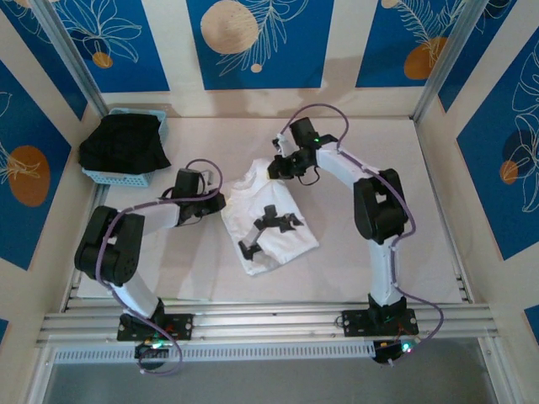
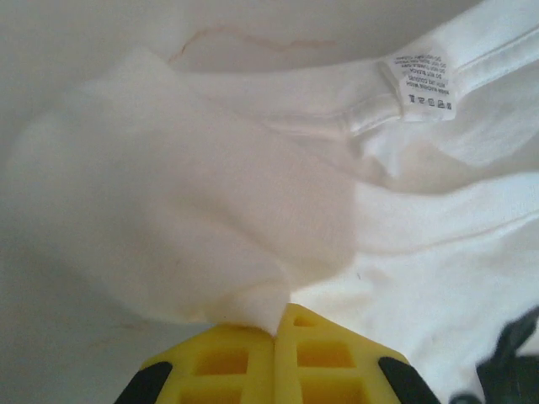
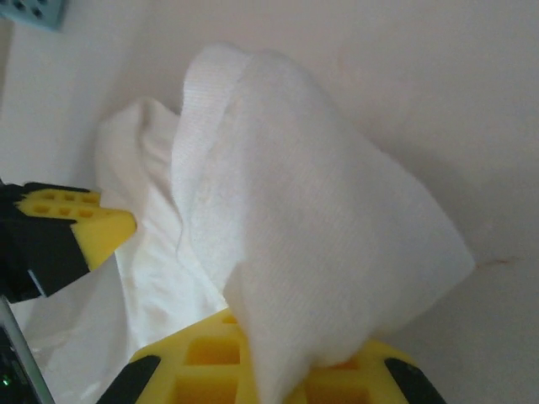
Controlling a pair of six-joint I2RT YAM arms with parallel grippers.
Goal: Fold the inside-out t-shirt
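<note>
Now the inside-out t-shirt lies mostly spread out mid-table, between the two arms. Its long axis runs roughly far to near, and the collar end with its sewn label points toward the far side. The left gripper is clamped on a fold at the shirt's left edge. The right gripper pinches bunched cloth at the far edge.

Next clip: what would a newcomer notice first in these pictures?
The white t-shirt lies mostly spread out in the middle of the table with both tools shut on it. The left tool pinches its left edge and the right tool its far edge. After that, the eye goes to the black garment heaped in a blue basket at the far-left corner.
</note>
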